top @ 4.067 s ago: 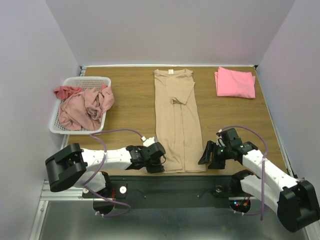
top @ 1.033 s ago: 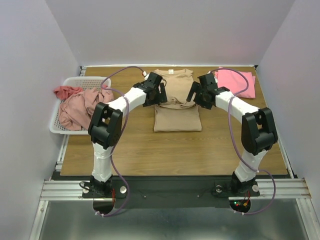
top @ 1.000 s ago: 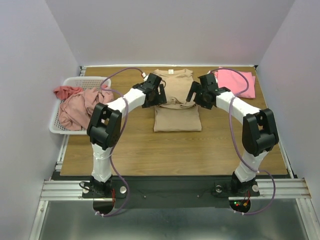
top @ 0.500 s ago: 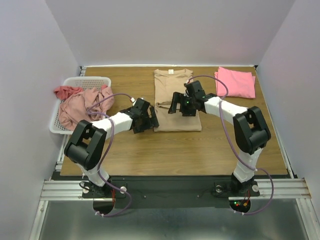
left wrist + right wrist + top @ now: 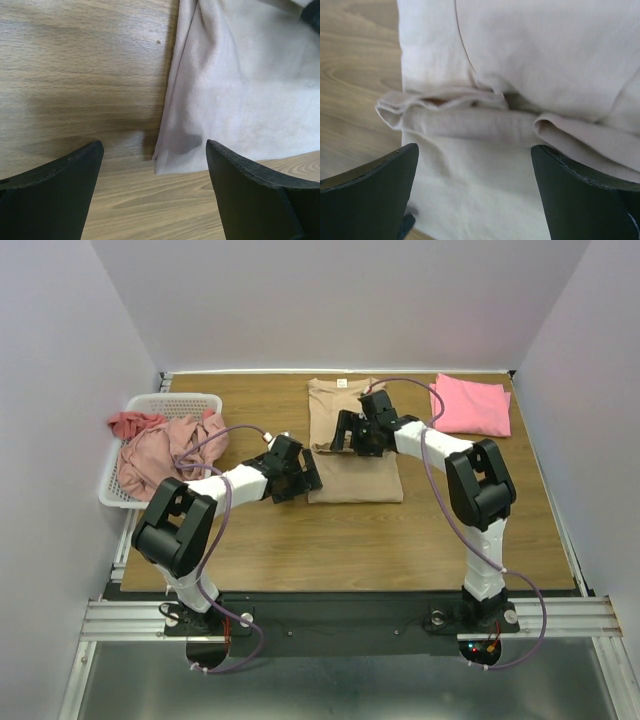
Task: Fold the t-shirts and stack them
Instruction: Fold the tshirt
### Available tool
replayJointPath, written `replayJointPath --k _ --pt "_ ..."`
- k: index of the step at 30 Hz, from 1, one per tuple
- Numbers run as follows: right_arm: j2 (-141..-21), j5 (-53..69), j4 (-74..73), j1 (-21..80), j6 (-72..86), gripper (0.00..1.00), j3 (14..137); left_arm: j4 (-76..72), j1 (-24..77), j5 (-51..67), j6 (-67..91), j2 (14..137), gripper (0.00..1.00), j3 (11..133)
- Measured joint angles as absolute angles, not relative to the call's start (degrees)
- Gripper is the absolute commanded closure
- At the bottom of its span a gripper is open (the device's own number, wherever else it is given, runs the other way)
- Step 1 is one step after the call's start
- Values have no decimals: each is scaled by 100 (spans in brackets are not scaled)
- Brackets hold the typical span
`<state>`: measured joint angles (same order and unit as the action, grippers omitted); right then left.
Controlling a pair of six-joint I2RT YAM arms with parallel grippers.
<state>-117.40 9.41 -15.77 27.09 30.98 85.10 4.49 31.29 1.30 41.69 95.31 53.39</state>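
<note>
The tan t-shirt [image 5: 358, 478] lies folded in half at the middle of the table, with a rumpled fold edge [image 5: 470, 119] across its middle. My left gripper [image 5: 306, 478] is open and low at the shirt's near left corner [image 5: 161, 162], which shows between its fingers [image 5: 75, 170]; it holds nothing. Open and empty, my right gripper [image 5: 344, 435] hangs over the shirt's middle [image 5: 485, 190], straddling the rumpled fold. A bright pink t-shirt [image 5: 472, 406] lies folded at the far right. Dusty-pink [image 5: 165, 455] and salmon-red [image 5: 130, 423] t-shirts lie crumpled in the basket.
The white mesh basket [image 5: 175, 399] stands at the far left by the wall. Bare wood table [image 5: 330, 540] stretches between the tan shirt and the arm bases. Purple cables loop from both arms over the table.
Both grippers have moved over the tan shirt. The left one drew back to its near left corner; the right one slid left onto its middle.
</note>
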Motion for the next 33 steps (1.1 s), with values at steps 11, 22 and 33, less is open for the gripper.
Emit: replayJointPath --k 11,22,33 --pt "-12293 67 -1538 2709 2945 0 9485 298 3190 32 4233 9561 18 5288" --pt "-9238 -823 -1431 2707 3022 0 6718 189 3402 -12 4377 9557 44 5159" --pt "-7651 -1111 -1629 2681 3715 2 4532 -152 3503 45 4648 9625 100 4919"
